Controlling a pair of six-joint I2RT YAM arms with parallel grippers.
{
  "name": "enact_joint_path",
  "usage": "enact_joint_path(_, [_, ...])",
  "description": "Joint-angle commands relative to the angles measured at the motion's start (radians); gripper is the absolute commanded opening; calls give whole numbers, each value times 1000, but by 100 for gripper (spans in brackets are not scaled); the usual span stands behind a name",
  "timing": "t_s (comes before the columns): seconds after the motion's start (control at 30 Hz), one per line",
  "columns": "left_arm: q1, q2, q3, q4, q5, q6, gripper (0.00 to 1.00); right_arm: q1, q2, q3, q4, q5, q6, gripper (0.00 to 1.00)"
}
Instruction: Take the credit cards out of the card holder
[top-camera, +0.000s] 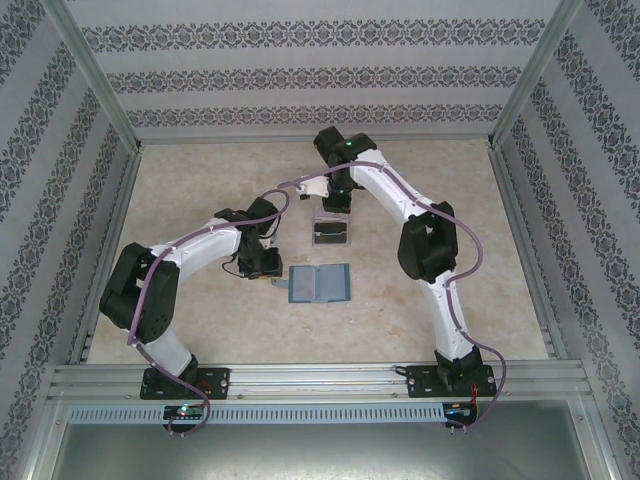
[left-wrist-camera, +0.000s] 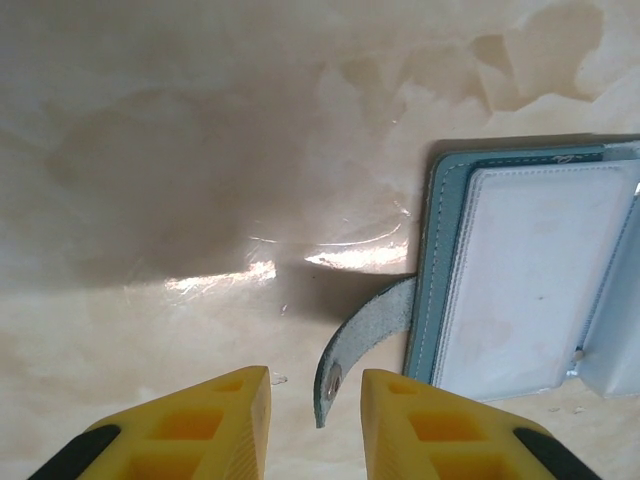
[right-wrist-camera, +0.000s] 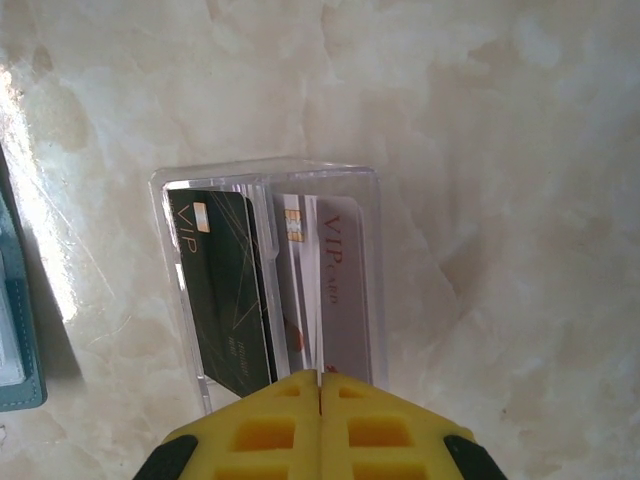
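Where patterned walls enclose, marbled table bears card holder.

Bright, diffuse light. Left wrist view: white glare streaks mid-frame on the glossy desk, with a broad soft shadow above. Right wrist view: the card holder casts a dark shadow lower left.

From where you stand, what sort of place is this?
Most likely a robot test booth: a left arm and right arm bolted to a metal rail, a table boxed in by patterned panels, and small props: a wallet and a clear box of cards.
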Motion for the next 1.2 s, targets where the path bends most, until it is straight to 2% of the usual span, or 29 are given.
enact_joint_path(0.0, [16,-29,1,-49,-15,0,30,-13,25,35,-69,-33,-25,0])
enact_joint_path(0.23, [21,-28,-4,-46,-14,-1,30,-14,66,77,-110,-55,-27,0])
enact_joint_path(0.53, [23,-35,-1,-47,-15,-1,31,-24,67,139,-102,-2,2,12])
enact_joint_path(0.87, [24,-40,4,-41,-2,0,31,-29,26,132,-95,14,26,14])
enact_joint_path(1.0, [24,-48,8,-30,16,-4,31,-30,-8,99,-59,-25,97,14])
enact_joint_path(1.17, [24,-58,19,-17,38,-13,30,-28,-124,-69,112,-53,284,15])
